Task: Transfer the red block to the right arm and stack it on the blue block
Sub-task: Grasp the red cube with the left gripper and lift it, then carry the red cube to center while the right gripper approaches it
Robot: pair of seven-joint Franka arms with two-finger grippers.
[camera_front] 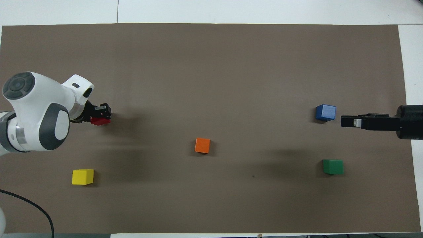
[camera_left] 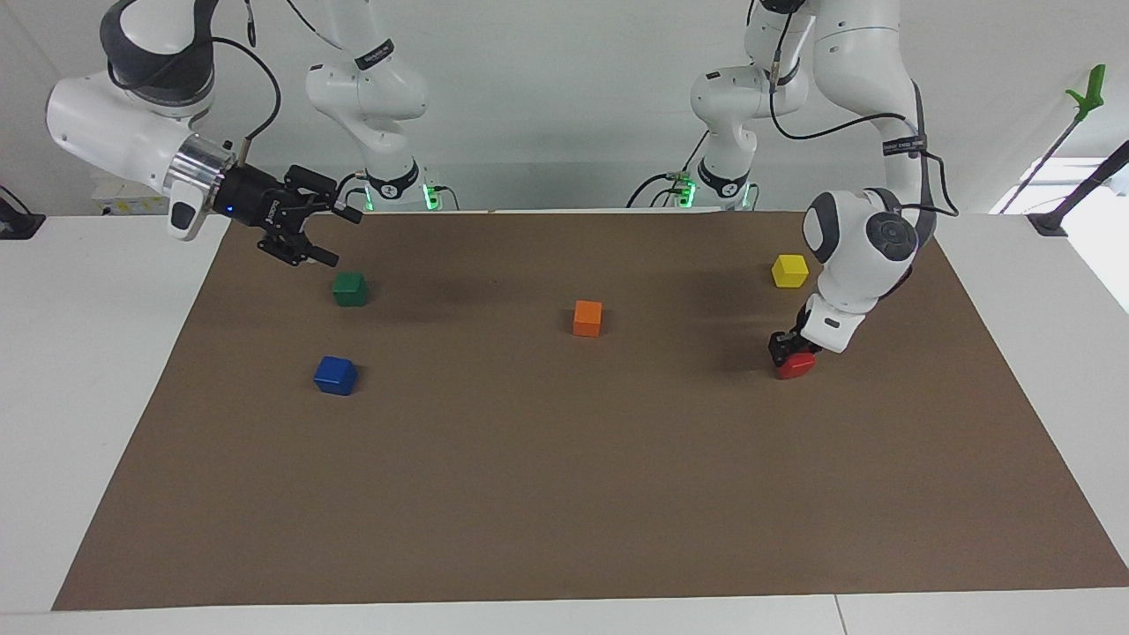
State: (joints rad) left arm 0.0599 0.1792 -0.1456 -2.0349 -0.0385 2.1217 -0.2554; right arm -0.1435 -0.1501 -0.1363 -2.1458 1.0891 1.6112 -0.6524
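The left tool (camera_left: 788, 351) grips the glossy red block (camera_left: 798, 365) on the mat; the right tool (camera_left: 319, 231) hangs wide.

A robotics lab: two white robot arms (camera_left: 847, 132) are mounted at one end of a white bench (camera_left: 97, 353), their bases lit green and trailing black cables (camera_left: 265, 79). A brown mat (camera_left: 564, 485) covers the bench and carries only plain coloured cubes (camera_left: 587, 318), set against a bare white wall (camera_left: 564, 97).

No legible text, label or number on arms, blocks, table.
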